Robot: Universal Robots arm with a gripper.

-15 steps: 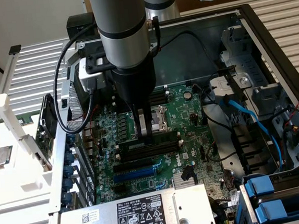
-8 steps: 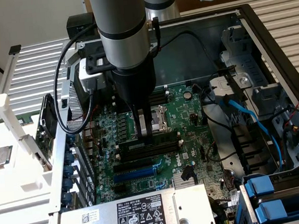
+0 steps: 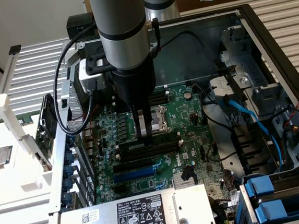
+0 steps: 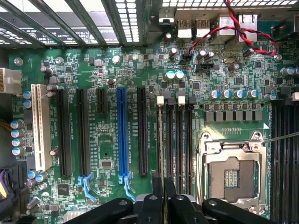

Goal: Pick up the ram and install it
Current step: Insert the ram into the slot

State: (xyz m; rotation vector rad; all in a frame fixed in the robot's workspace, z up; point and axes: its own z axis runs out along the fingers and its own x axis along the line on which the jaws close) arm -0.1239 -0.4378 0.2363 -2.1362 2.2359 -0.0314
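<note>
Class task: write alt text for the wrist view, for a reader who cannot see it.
The gripper is shut on the ram, seen edge-on among the black memory slots of a green motherboard, beside the empty processor socket.

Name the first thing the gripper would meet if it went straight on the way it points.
Most likely the ram, standing on edge in a memory slot beside the processor socket, directly under the gripper. Whether they already touch is unclear.
</note>
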